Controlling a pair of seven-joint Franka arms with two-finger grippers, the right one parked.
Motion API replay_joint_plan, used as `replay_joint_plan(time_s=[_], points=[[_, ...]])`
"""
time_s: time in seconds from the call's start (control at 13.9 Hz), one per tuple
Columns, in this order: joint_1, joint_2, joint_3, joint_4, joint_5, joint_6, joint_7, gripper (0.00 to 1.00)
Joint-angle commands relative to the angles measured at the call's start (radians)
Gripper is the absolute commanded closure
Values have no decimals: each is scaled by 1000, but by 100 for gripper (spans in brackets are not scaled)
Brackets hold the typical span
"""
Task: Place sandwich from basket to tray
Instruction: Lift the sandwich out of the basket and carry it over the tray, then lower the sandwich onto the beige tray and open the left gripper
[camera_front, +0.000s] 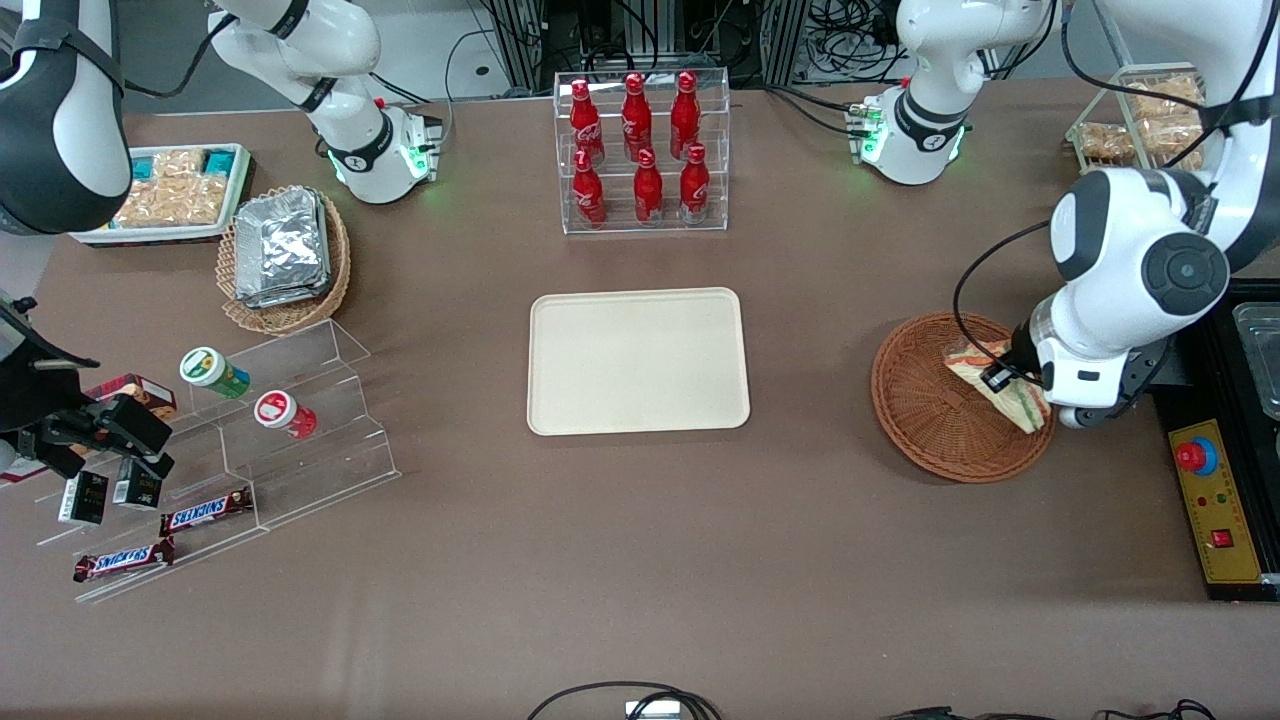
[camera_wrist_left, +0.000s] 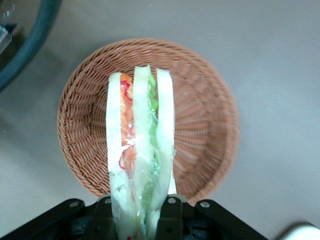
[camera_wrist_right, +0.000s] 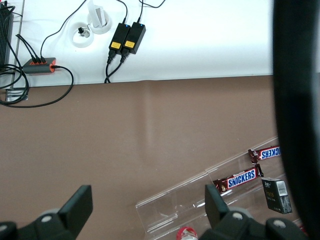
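Wicker basket (camera_wrist_left: 200, 130) | gripper (camera_wrist_left: 137, 220) clamps sandwich (camera_wrist_left: 140, 150) — above rim

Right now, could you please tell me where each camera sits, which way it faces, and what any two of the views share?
Front view: raised, facing both arms, looking down on the table; the cream tray lies centrally, the left arm bends over the wicker basket.
Left wrist view: above the basket, looking down; the gripper is shut on the wrapped sandwich.
Right wrist view: looks down at Snickers bars; the parked fingers show.
Front and left wrist views share sandwich and basket.
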Motion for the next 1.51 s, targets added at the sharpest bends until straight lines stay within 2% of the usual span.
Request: replay_joint_plan(time_s=[0.0, 0.22, 0.58, 0.72, 0.94, 1.08, 1.44], points=[[-61, 14, -28, 78, 16, -74, 11, 100], [-115, 13, -95, 110, 19, -111, 10, 100], [-222, 25, -195, 112, 91, -99, 6, 97], [-305, 39, -198, 112, 123, -98, -7, 97], [-398, 75, -198, 114, 128, -85, -13, 93], [-444, 105, -198, 114, 128, -59, -13, 86], [-529, 207, -198, 115, 128, 39, -24, 83]])
